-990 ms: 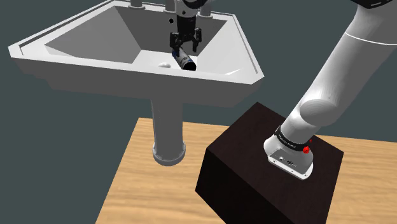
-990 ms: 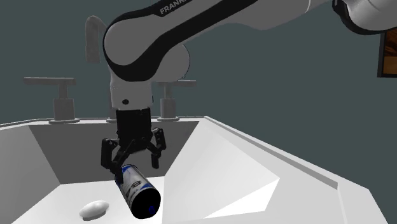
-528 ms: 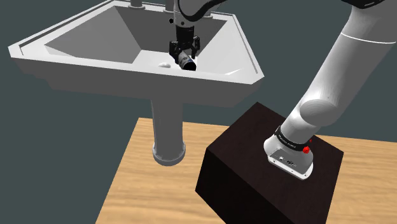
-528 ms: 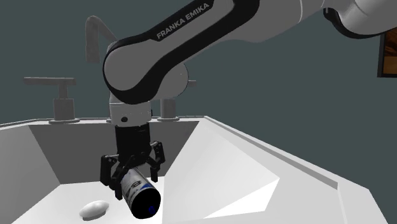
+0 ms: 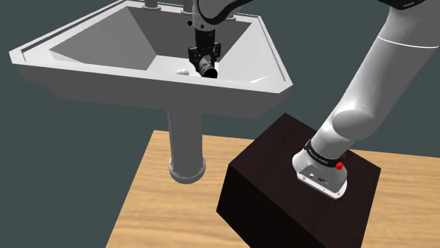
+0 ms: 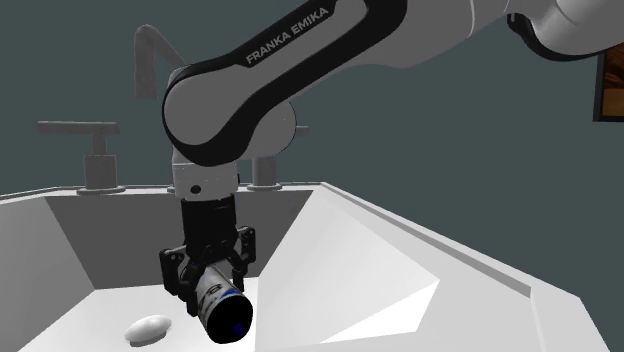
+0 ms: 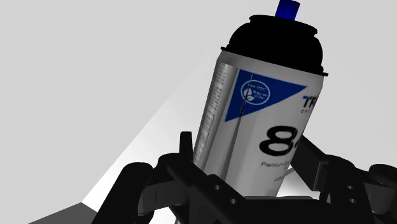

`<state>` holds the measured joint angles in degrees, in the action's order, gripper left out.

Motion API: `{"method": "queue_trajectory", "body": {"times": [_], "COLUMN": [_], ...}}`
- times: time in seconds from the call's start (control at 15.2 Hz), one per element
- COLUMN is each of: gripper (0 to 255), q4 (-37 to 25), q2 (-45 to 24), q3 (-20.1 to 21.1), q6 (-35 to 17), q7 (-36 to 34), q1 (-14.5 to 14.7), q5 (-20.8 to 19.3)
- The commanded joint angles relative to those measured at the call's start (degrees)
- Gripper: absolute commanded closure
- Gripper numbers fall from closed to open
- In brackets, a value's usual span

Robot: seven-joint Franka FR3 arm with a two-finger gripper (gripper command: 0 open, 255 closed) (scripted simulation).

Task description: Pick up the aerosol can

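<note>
The aerosol can (image 6: 222, 305) is silver with a blue and white label, a black shoulder and a blue nozzle. It lies tilted in the white sink basin (image 6: 400, 270), nozzle end toward the second exterior view's camera. My black gripper (image 6: 208, 275) reaches straight down into the basin, and its fingers press the can's rear part from both sides. Through the wrist camera the can (image 7: 261, 114) rises between the two fingers (image 7: 184, 149). In the shoulder view the gripper (image 5: 204, 58) sits on the can (image 5: 206, 68) deep in the basin.
A small white oval object (image 6: 148, 328) lies on the basin floor beside the can. Grey taps (image 6: 97, 150) stand on the back rim. The sink (image 5: 84, 67) rests on a pedestal (image 5: 185, 148) over a wooden floor (image 5: 148, 204), beside my dark stand (image 5: 296, 190).
The gripper came down over the can, and its fingers closed from wide apart onto the can's sides. The can has not left the basin.
</note>
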<state>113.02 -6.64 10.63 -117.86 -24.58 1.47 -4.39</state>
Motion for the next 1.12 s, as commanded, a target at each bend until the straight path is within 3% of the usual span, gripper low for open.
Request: {"method": "queue_trajectory", "body": {"times": [0.0, 1.06], "gripper": [255, 255], "q4": [0.1, -7.3], "q2": [-0.1, 2.7], "q3": [0.0, 0.1], "q6": [0.0, 10.1], "q7": [0.0, 0.9], "q1": [0.0, -0.1], "q5": [0.0, 0.8]}}
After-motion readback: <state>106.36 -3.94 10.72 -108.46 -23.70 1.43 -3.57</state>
